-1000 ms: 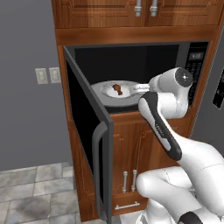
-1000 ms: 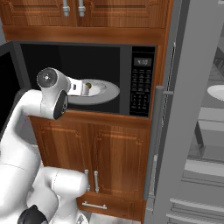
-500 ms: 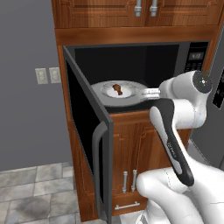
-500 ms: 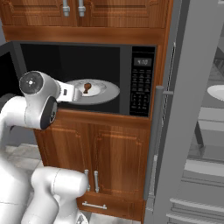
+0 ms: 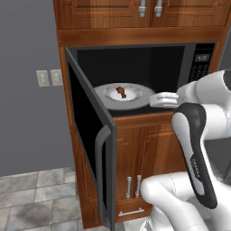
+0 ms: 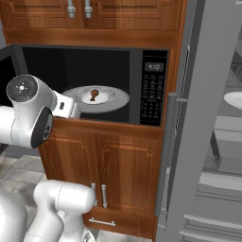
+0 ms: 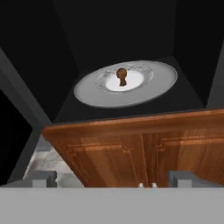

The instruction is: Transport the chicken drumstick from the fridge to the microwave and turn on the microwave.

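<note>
The chicken drumstick [image 5: 121,92] [image 6: 94,94] [image 7: 122,76] lies small and brown at the middle of the round white turntable [image 5: 135,100] [image 6: 116,101] [image 7: 153,85] inside the microwave [image 5: 200,63] [image 6: 152,90]. The microwave's door [image 5: 90,135] stands swung wide open to the left. My gripper [image 5: 155,100] [image 6: 75,109] [image 7: 113,179] hovers just outside the cavity, in front of the turntable's rim and level with it. Its jaws are open and nothing is between them. The fridge [image 6: 189,123] stands right of the microwave with its door open.
Wooden cabinet doors [image 5: 144,149] [image 6: 113,165] sit below the microwave and more cabinets [image 5: 149,11] above it. The open microwave door juts out on the left, its curved handle [image 5: 100,176] toward me. A grey wall with outlets [image 5: 49,77] is at far left.
My hand has drawn back from the turntable toward the cavity's front edge, with the elbow swinging outward. The drumstick stays on the plate.
</note>
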Controlling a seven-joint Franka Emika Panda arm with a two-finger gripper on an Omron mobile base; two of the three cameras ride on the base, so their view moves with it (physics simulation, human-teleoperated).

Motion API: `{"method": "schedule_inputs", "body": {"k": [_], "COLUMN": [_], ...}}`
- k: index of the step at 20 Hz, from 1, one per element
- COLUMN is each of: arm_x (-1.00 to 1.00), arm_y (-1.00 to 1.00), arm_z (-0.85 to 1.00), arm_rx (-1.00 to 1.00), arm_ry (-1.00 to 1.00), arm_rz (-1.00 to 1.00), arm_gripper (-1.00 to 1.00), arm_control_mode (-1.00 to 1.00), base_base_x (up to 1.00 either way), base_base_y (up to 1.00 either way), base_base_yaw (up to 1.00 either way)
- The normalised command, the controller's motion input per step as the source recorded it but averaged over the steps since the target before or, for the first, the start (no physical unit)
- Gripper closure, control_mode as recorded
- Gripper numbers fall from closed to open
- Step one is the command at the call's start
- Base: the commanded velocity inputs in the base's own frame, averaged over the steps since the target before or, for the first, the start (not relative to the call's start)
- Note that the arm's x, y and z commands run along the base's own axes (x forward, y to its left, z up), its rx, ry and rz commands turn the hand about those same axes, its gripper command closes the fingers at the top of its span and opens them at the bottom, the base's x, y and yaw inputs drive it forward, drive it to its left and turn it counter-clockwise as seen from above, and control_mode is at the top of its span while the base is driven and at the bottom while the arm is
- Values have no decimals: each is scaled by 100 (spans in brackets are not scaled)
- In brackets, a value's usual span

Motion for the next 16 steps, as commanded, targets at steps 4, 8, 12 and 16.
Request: {"method": "schedule_inputs", "body": {"k": [4,8,12,16], "arm_x": [-63,-69,-61,-57], "arm_y": [0,0,0,0], "arm_z": [24,14,15,16], "arm_rx": [11,2,0,0], "arm_ry": [12,10,17,21], "arm_rz": [0,0,0,0], "arm_gripper": [-100,-100,-100,-100], "arm_control_mode": [-100,-100,-100,-100], "base_base_x": [0,0,0,0], "base_base_y": [0,0,0,0], "base_base_yaw": [0,0,0,0]}}
